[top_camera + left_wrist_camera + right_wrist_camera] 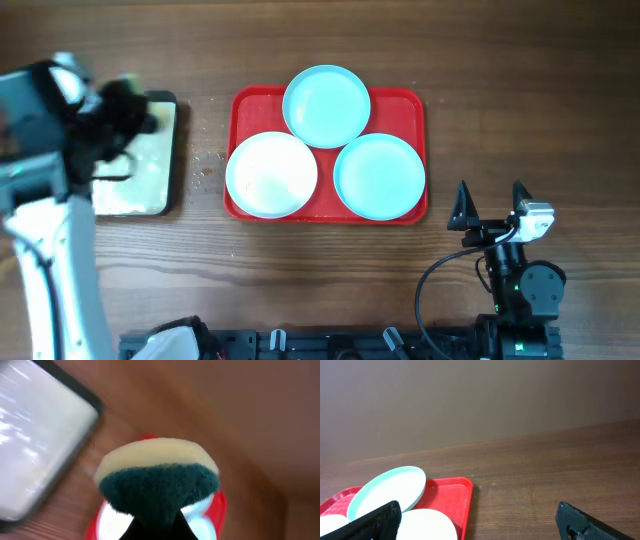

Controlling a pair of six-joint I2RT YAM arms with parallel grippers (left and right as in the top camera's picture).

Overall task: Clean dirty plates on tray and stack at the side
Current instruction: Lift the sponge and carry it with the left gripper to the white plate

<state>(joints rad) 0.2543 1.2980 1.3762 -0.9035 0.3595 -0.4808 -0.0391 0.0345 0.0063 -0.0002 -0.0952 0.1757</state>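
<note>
The red tray (408,105) holds three plates: a turquoise one at the back (326,105), a white one at front left (271,175) and a turquoise one at front right (380,177). My left gripper (122,108) is blurred over the cream pan, left of the tray. In the left wrist view it (157,527) is shut on a yellow and green sponge (157,475), with the tray (220,505) and plates behind it. My right gripper (492,205) is open and empty above the table, right of the tray's front corner. In its wrist view (477,525) the tray (452,497) and back plate (387,491) show.
A dark-rimmed cream pan (150,175) lies left of the tray, also in the left wrist view (40,440). Small wet specks (208,165) lie on the wood between pan and tray. The right arm's base and cable (520,290) stand at the front right.
</note>
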